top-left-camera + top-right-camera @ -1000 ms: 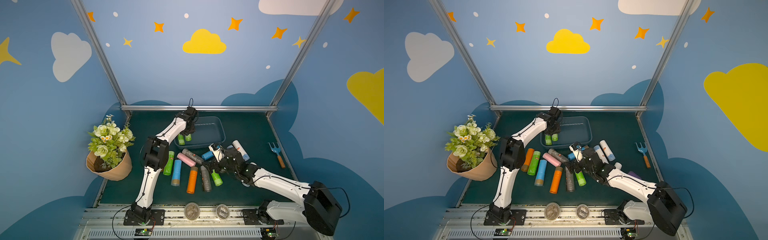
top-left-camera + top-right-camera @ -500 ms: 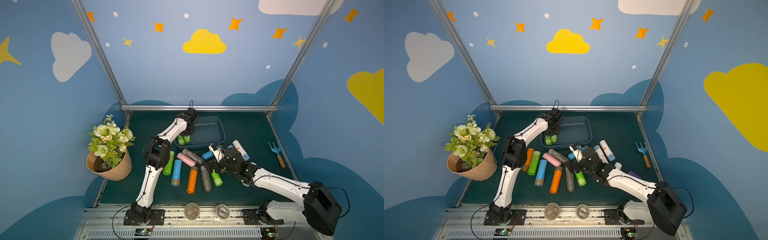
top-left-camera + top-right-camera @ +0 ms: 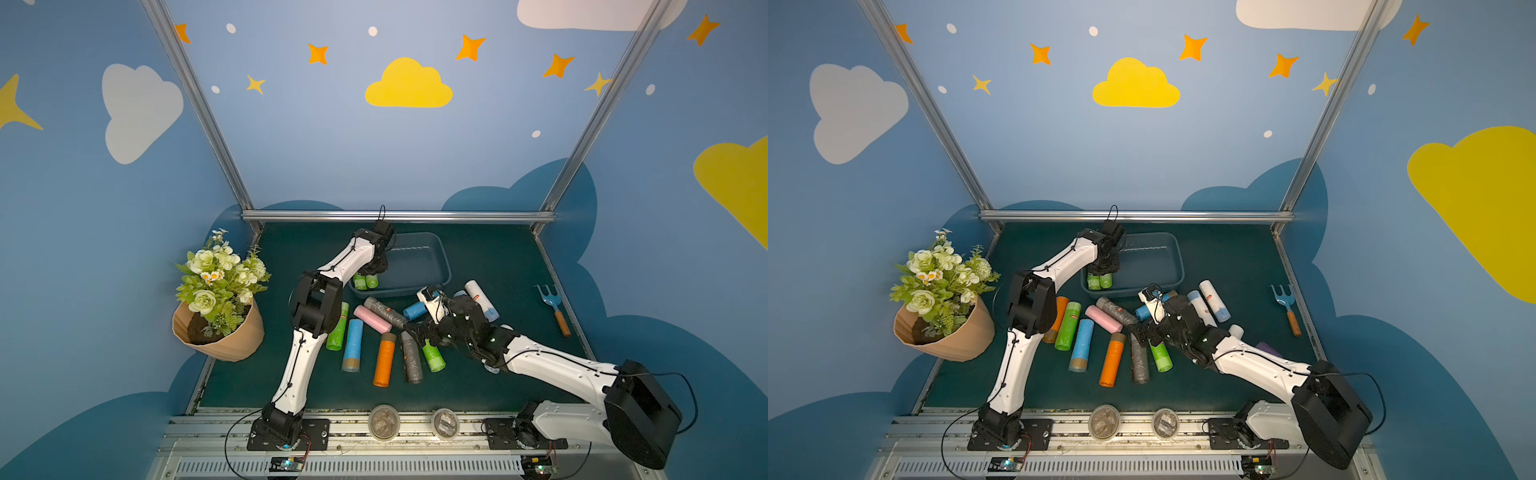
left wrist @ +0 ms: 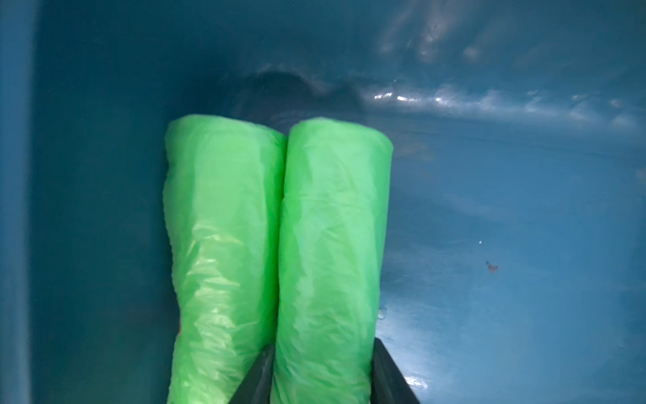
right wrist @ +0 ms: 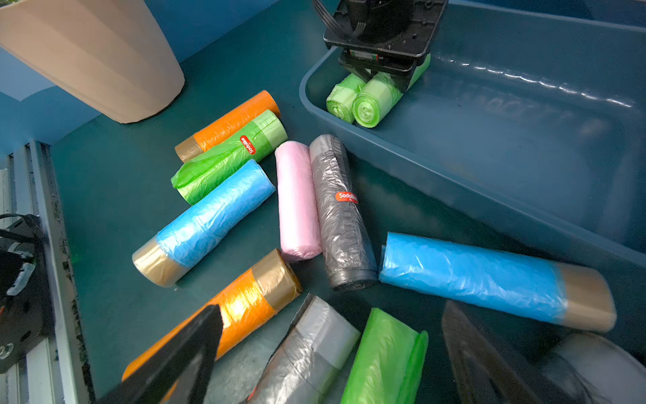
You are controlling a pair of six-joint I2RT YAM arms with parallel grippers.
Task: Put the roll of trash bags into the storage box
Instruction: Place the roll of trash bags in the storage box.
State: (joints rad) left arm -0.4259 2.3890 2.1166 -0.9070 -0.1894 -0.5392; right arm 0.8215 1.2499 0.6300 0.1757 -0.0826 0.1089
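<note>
Left tool (image 4: 323,344) sits low inside the storage box (image 5: 454,182), in the corner on the side of the flower pot (image 3: 224,336); its two dark fingers (image 4: 391,381) flank one green roll (image 4: 332,245) and are closed on it; a twin green roll (image 4: 223,245) lies touching it, parallel, side by side. We judge the placing to be at the point of release: the held roll appears to lie on the box floor, tucked against its twin, likely so the rest of the box stays free for the other rolls.

Right tool (image 5: 332,314) hangs over the scatter on the desk (image 3: 490,257), fingers spread wide, gripping nothing; between them lie an orange roll (image 5: 244,300), a pale grey roll (image 5: 314,349) and a bright green roll (image 5: 381,356); we take this as lining up a next pick, but which roll we cannot say.

Hard to make out: the left fingers are cut off by the frame edge in the wrist view, and in both top views the wrist hides them; contact between held roll and box floor is not certain; a purple thing (image 3: 1268,349) under the right arm is mostly covered; the left wrist view is soft throughout.
</note>
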